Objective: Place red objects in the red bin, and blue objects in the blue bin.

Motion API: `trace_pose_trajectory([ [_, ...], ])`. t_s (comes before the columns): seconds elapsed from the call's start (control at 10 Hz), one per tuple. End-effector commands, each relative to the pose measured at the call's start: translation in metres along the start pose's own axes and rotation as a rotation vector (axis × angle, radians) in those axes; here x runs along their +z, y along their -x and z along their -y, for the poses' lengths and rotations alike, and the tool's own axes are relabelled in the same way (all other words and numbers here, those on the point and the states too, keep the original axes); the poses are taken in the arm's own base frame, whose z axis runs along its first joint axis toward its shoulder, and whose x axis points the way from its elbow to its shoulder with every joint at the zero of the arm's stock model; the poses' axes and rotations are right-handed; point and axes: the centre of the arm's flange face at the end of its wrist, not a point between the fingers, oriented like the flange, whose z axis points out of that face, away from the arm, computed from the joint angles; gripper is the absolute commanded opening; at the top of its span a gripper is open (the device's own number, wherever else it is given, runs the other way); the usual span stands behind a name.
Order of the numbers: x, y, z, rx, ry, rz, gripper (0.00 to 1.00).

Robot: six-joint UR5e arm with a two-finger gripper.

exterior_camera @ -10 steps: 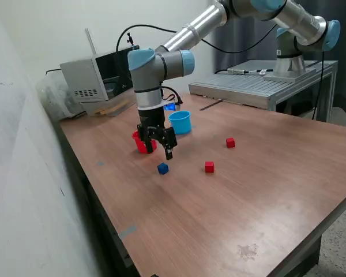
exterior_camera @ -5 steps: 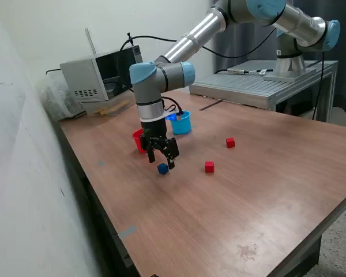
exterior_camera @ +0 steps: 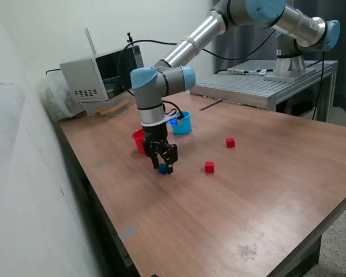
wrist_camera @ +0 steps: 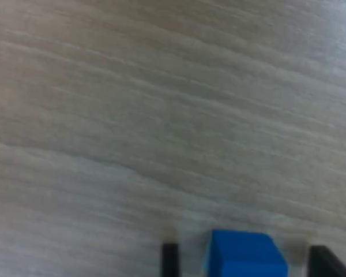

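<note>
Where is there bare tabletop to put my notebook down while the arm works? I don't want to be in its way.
The near half of the table is bare, from the red cubes toward the front edge, save a small stain. It is crowded around the tool, low over the blue cube, with the red cup and blue cup just behind.
</note>
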Motion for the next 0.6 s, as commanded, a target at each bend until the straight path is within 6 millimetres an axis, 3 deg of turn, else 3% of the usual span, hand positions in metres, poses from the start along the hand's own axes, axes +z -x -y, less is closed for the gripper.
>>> trace_pose_trajectory([
  [0.0, -0.004, 0.001, -0.004, 0.012, 0.019, 0.008, 0.00],
  [0.2, -0.032, -0.001, -0.006, 0.034, 0.045, 0.018, 0.00],
  [0.3, -0.069, -0.002, -0.007, 0.044, 0.080, 0.029, 0.00],
  [0.5, -0.124, -0.007, 0.026, 0.095, 0.054, 0.090, 0.00],
])
